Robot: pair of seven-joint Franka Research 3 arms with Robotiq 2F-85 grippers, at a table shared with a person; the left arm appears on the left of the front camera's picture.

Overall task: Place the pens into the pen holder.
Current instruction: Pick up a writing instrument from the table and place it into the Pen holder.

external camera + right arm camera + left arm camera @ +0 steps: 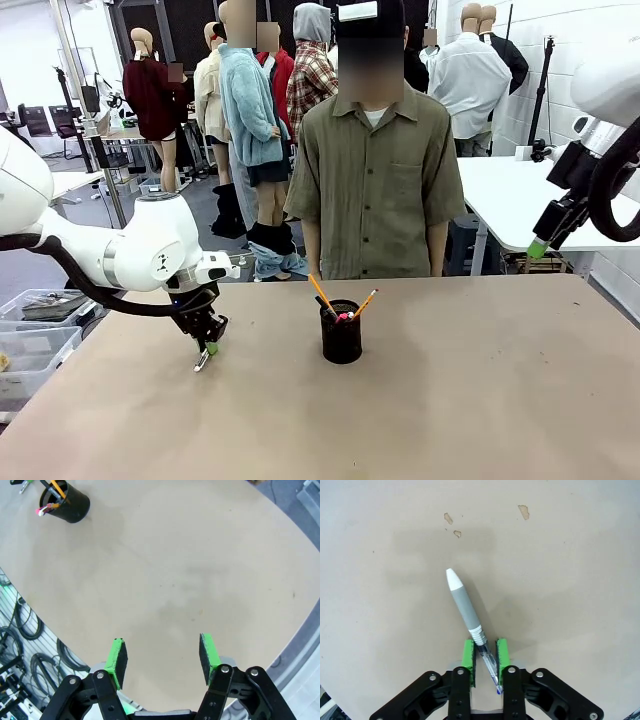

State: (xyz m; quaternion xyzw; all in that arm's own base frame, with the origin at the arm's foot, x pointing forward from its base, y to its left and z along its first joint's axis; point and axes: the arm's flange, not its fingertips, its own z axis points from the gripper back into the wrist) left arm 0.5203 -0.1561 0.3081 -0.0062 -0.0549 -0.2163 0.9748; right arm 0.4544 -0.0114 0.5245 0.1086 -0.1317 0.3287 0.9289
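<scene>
A broad table with a plain tan top (480, 420) takes up most of the room in front of me, and a person in an olive short-sleeved shirt (375, 170) stands at its far edge, arms down at the sides. The white left arm (110, 255) reaches in low over the left part of the table, while the right arm (600, 170) hangs high off the right side, well clear of the surface. Near the middle of the table stands the black cylindrical pen holder (341, 332), upright, with two orange-yellow pencil-like pens (321, 294) leaning out of its top, one to each side, and something pink showing at the rim. The left gripper (485, 655) is down close to the tabletop, well left of the holder, its green pads pinched on a pen with a grey grip, white tip and clear barrel (465, 607), which juts out past the fingertips. The right gripper (162, 657) has its fingers spread wide with nothing between them.
</scene>
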